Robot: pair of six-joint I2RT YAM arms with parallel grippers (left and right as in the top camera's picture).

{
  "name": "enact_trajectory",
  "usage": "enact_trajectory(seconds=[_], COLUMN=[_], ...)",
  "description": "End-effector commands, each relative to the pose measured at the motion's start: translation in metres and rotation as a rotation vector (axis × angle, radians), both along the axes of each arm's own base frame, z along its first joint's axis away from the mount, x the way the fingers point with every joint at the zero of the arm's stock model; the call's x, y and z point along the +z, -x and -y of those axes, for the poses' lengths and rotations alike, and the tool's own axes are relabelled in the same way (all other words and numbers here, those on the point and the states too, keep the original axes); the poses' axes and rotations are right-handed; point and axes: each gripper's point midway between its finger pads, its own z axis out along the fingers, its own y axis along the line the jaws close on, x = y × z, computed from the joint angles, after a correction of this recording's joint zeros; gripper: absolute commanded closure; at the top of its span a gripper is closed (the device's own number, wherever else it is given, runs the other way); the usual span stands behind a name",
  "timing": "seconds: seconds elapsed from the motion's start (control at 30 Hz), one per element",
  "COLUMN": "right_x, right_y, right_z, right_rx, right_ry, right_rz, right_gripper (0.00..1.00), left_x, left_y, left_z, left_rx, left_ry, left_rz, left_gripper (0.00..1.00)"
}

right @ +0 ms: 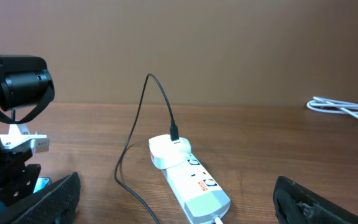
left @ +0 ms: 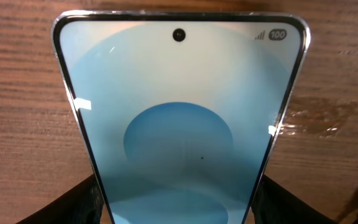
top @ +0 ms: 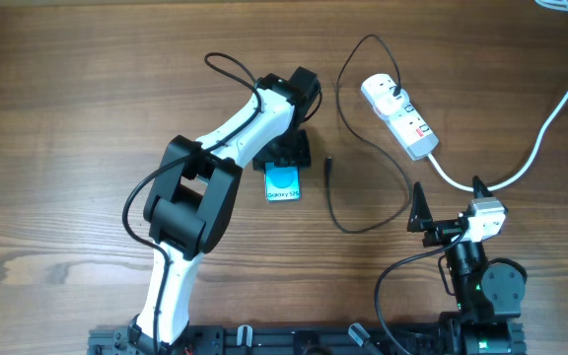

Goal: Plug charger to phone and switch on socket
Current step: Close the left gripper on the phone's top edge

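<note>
Near the table's middle, the left gripper [top: 289,154] pinched the phone [top: 282,183] by its sides. Further right, the right gripper [top: 450,197] had its jaws spread, near the socket [top: 400,116].

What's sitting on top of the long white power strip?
A white plug block sits on the far end of the socket, with the black charger cable coming out of it. Whatever is under that block is covered.
</note>
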Motion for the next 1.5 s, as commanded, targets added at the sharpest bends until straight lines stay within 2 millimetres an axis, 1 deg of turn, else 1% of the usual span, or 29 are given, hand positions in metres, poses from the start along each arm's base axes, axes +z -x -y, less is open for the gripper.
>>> enact_trajectory(seconds=[0.0, 0.1, 0.2, 0.37, 0.4, 0.43, 0.5, 0.73, 0.77, 0.83, 0.87, 0.9, 0.97, 1.1, 1.3, 1.43, 1.47], right_x=[0.001, 0.001, 0.001, 0.001, 0.001, 0.001, 0.001, 0.001, 0.001, 0.001, 0.001, 0.001, 0.001, 0.001, 0.001, 0.001, 0.001], right_y=[0.0, 0.0, 0.0, 0.0, 0.0, 0.0, 0.0, 0.0, 0.0, 0.0, 0.0, 0.0, 0.0, 0.0, 0.0, 0.0, 0.0], right_z=[0.004, 0.004, 0.004, 0.004, 0.004, 0.004, 0.004, 0.004, 0.004, 0.004, 0.004, 0.004, 0.004, 0.004, 0.004, 0.004, 0.004], right_rx=[-0.019, -0.019, -0.019, -0.019, -0.019, -0.019, -0.019, -0.019, -0.019, -0.019, -0.019, -0.019, -0.019, -0.019, -0.019, -0.019, -0.019], right_ry=[-0.005, -0.005, -0.005, -0.005, -0.005, -0.005, -0.005, -0.005, -0.005, -0.005, -0.005, -0.005, -0.005, -0.005, -0.005, -0.006, -0.005], right_rz=[0.004, 0.004, 0.004, 0.004, 0.004, 0.004, 0.004, 0.004, 0.004, 0.004, 0.004, 0.004, 0.004, 0.004, 0.004, 0.004, 0.004], right_gripper=[0.0, 0.0, 0.0, 0.0, 0.0, 0.0, 0.0, 0.0, 0.0, 0.0, 0.0, 0.0, 0.0, 0.0, 0.0, 0.0, 0.0], left_x=[0.022, 0.025, 0.023, 0.02, 0.018, 0.016, 0.011, -0.005, -0.007, -0.009, -0.01, -0.01, -0.01, -0.011, -0.009, 0.008, 0.018], left_y=[-0.007, -0.006, -0.005, -0.001, 0.0, 0.002, 0.006, 0.019, 0.02, 0.022, 0.022, 0.022, 0.021, 0.019, 0.018, 0.014, 0.009], left_z=[0.004, 0.003, 0.003, 0.003, 0.002, 0.001, -0.001, -0.008, -0.008, -0.007, -0.007, -0.007, -0.006, -0.006, -0.006, -0.007, -0.006], left_rx=[0.004, 0.004, 0.0, -0.005, -0.005, -0.005, -0.005, -0.009, -0.01, -0.013, -0.014, -0.014, -0.014, -0.013, -0.012, -0.004, 0.001], left_ry=[0.021, 0.021, 0.018, 0.012, 0.01, 0.006, 0.001, -0.019, -0.019, -0.02, -0.019, -0.018, -0.016, -0.012, -0.011, -0.013, -0.005], left_rz=[0.045, 0.046, 0.044, 0.034, 0.029, 0.023, 0.014, -0.019, -0.02, -0.021, -0.019, -0.018, -0.014, -0.007, -0.006, -0.009, 0.004], left_gripper=[0.31, 0.3, 0.27, 0.26, 0.2, 0.09, 0.0, 0.0, 0.0, 0.08, 0.14, 0.17, 0.18, 0.32, 0.31, 0.34, 0.34])
